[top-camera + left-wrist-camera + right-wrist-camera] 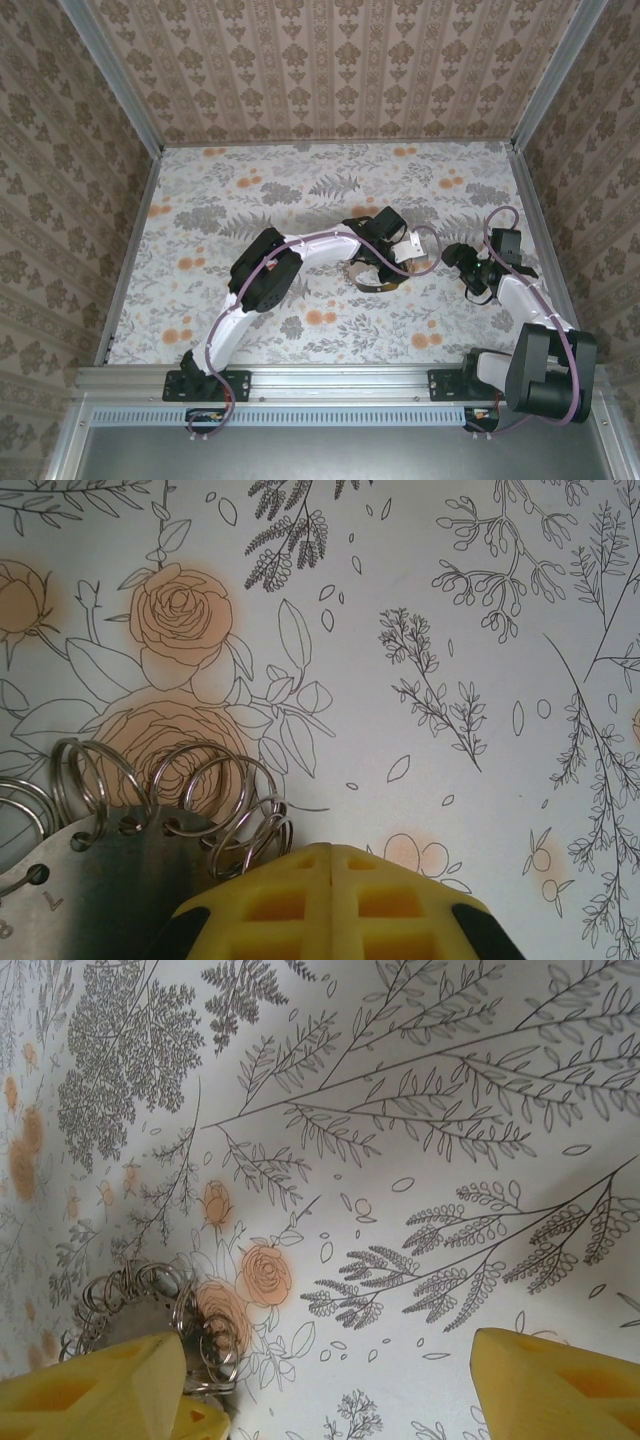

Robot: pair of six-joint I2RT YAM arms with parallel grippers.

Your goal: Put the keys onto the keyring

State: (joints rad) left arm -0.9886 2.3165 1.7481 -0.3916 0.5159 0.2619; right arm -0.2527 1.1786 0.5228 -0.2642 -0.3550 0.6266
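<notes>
my left gripper (328,868) has its yellow fingers pressed together over the middle of the floral table (250,200). the keyring (200,795), with its fringe of small wire loops, lies just left of their tips, and i cannot tell whether it is pinched. my right gripper (325,1360) hangs with its fingers wide apart around nothing, the keyring near its left finger.

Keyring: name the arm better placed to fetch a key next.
Right, probably. The right claw stands open beside the keyring, while the left claw is shut at its edge, perhaps holding it.
</notes>
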